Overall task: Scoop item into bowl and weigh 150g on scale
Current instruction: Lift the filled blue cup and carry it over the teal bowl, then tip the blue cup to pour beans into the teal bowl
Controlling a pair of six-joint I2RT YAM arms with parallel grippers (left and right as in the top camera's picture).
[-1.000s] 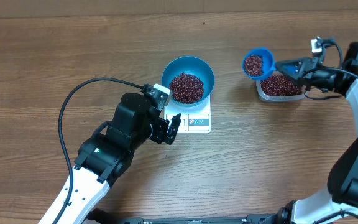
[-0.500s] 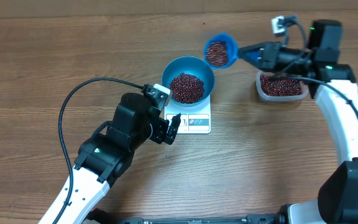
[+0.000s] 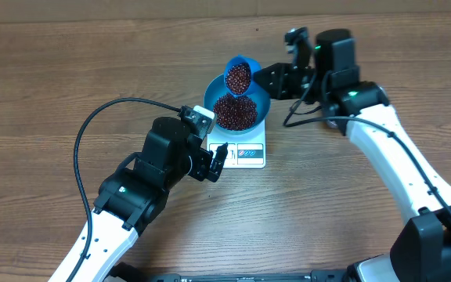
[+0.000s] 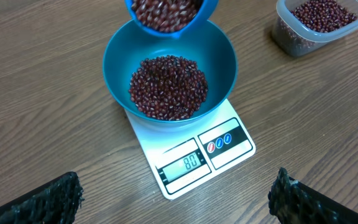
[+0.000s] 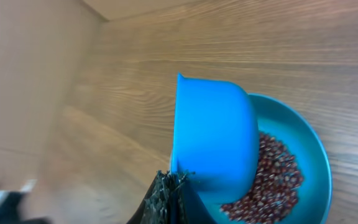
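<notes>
The blue bowl [image 3: 258, 100] stands on the white scale [image 3: 250, 156] and holds a heap of red-brown beans [image 3: 234, 112]. My right gripper [image 3: 260, 78] is shut on the handle of a small blue scoop [image 3: 238, 76]. The scoop is full of beans and tilts over the bowl's far rim. From the right wrist, the scoop's underside [image 5: 216, 134] hangs over the bowl [image 5: 312, 149], and my fingers [image 5: 169, 196] are pressed together at its handle. My left gripper [image 3: 216, 163] stands open by the scale's front left corner, holding nothing. The scale's display [image 4: 188, 163] reads 80.
A clear plastic tub [image 4: 319, 25] with more beans stands to the right of the bowl; in the overhead view my right arm [image 3: 382, 149] covers it. The left arm's black cable [image 3: 92, 129] loops over the table on the left.
My right arm has swung left, carrying the loaded scoop from above the tub to above the bowl's far rim, and the scoop now tips downward. The left arm has not moved.
</notes>
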